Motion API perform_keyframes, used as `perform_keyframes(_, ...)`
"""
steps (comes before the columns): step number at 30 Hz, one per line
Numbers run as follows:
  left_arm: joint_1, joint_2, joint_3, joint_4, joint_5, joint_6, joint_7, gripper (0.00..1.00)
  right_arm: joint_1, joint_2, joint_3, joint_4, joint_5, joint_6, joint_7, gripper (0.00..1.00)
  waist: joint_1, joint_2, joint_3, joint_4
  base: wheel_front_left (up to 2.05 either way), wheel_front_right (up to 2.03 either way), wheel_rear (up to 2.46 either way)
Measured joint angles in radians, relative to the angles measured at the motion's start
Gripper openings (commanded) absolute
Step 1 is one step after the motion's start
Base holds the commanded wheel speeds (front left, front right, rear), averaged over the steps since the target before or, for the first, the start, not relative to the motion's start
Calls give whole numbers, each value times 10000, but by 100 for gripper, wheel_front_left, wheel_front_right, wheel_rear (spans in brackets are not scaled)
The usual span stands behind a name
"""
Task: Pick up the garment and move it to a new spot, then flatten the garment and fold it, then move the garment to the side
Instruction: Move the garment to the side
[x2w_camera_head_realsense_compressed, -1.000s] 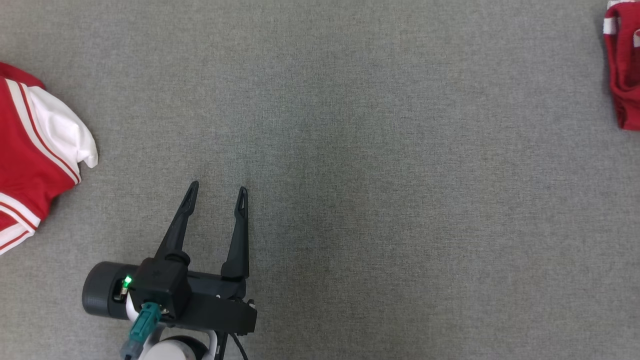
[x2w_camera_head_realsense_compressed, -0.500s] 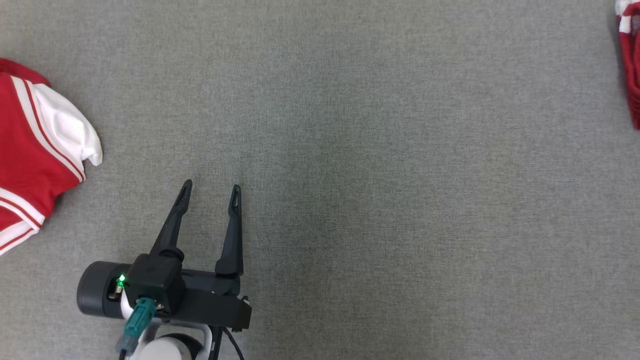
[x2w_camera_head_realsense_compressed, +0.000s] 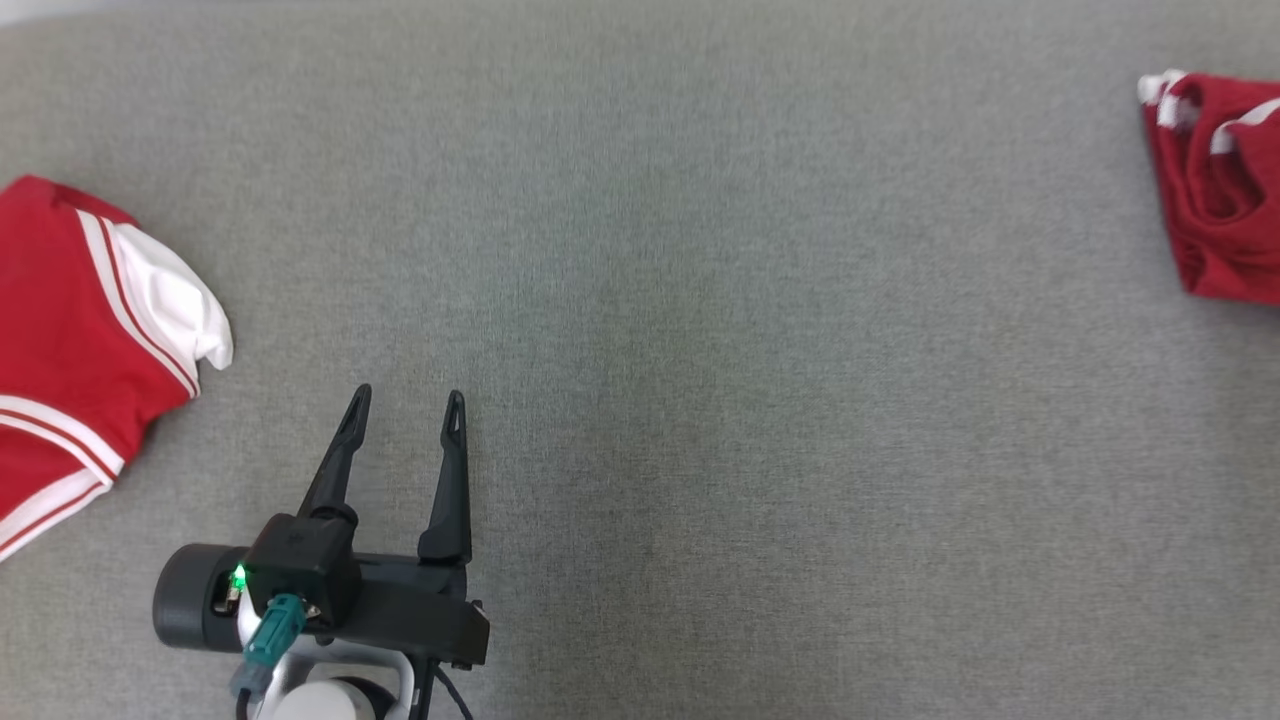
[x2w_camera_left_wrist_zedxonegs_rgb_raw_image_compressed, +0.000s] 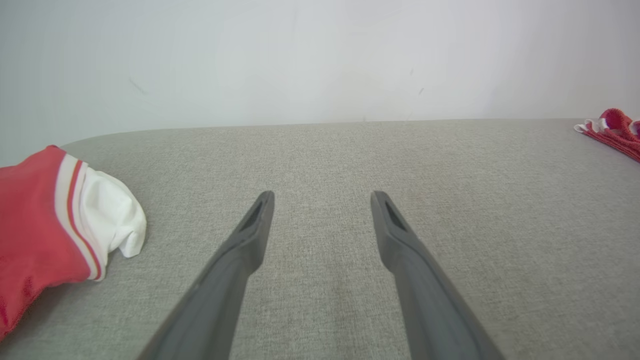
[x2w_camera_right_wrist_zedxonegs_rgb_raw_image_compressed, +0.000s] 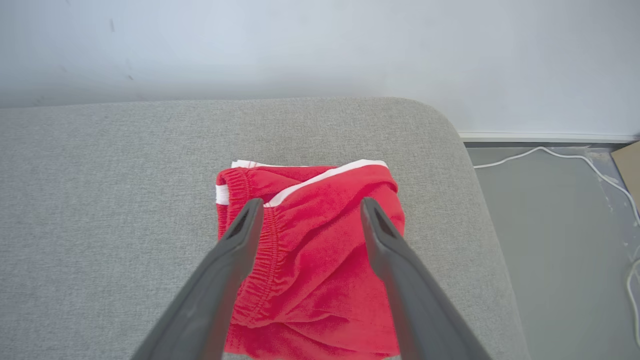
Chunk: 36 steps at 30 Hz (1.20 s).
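The garment (x2w_camera_right_wrist_zedxonegs_rgb_raw_image_compressed: 320, 280), red with white trim, lies folded near the right end of the grey cushioned surface (x2w_camera_head_realsense_compressed: 750, 350). It sits at the right edge of the head view (x2w_camera_head_realsense_compressed: 1215, 190) and far right in the left wrist view (x2w_camera_left_wrist_zedxonegs_rgb_raw_image_compressed: 612, 132). My right gripper (x2w_camera_right_wrist_zedxonegs_rgb_raw_image_compressed: 311, 205) hovers just above it, jaws open, with nothing between the fingers. My left gripper (x2w_camera_head_realsense_compressed: 407, 397) is open and empty over bare grey fabric at the lower left (x2w_camera_left_wrist_zedxonegs_rgb_raw_image_compressed: 322, 196).
A second red garment with white stripes and a white sleeve (x2w_camera_head_realsense_compressed: 90, 330) lies bunched at the left edge (x2w_camera_left_wrist_zedxonegs_rgb_raw_image_compressed: 55, 225). The surface ends in a rounded edge (x2w_camera_right_wrist_zedxonegs_rgb_raw_image_compressed: 480, 200) just right of the folded garment. Beyond it is floor with a white cable (x2w_camera_right_wrist_zedxonegs_rgb_raw_image_compressed: 550, 155).
The head camera has shifted, so more of the folded garment and the left garment shows. The left gripper stays open in the same place over the fabric.
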Motion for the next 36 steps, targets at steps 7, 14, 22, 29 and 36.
perform_keyframes(7,319,21,188,284,-221,2,-88,100,1086,732,-230,-328,464,199,-1501,100,-1,0,-804,-122,0,0,0)
perform_keyframes(14,850,153,550,441,-418,2,-165,100,2211,1655,-378,-957,859,280,-2853,100,-2,-1,-1540,-248,0,0,0)
perform_keyframes(22,1373,265,602,606,-491,2,-165,100,3951,2079,-499,-1952,988,341,-4592,100,-1,-1,-2523,-452,0,0,0)
perform_keyframes(29,2157,426,717,627,-566,2,-159,100,5503,2355,-424,-2859,934,328,-5622,100,-1,-2,-3361,-589,0,0,0)
perform_keyframes(36,2683,568,953,320,-663,10,-150,100,6590,2502,-663,-4167,957,-67,-6452,100,-1,-2,-3924,-825,0,0,0)
